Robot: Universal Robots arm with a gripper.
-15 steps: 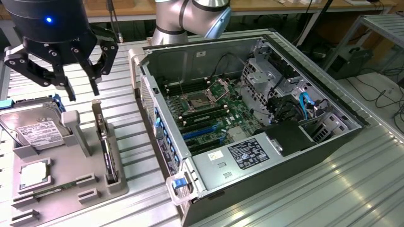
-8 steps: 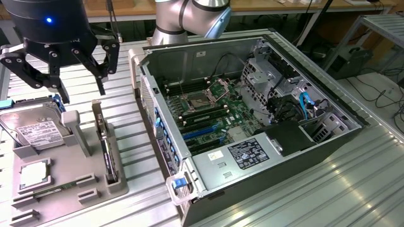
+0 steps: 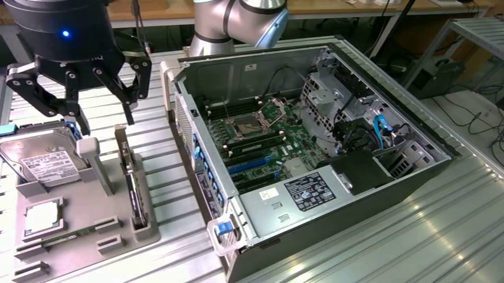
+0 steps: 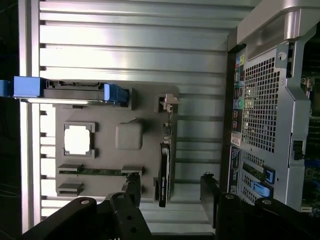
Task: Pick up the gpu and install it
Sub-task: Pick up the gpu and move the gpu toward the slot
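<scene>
Gripper [image 3: 106, 121] hangs pointing straight down over the grey tray [image 3: 79, 233], jaws spread wide and holding nothing. The gpu [image 3: 136, 188] stands on edge in the tray's slot nearest the open computer case [image 3: 315, 147] — in the wrist view it lines up between the two fingers.

Item counts: gpu [image 3: 138, 203], one; hard drive [image 3: 39, 159], one; CPU chip [image 3: 43, 217], one; memory stick [image 4: 97, 171], one; gray holder tray [image 3: 75, 206], one; computer case [image 3: 393, 194], one; robot arm [image 3: 236, 23], one; gripper [image 3: 104, 121], one.

exterior: high, oblique, wide | wrist: straight down, nearer | shared: tray [image 3: 79, 203] [image 4: 107, 162]
</scene>
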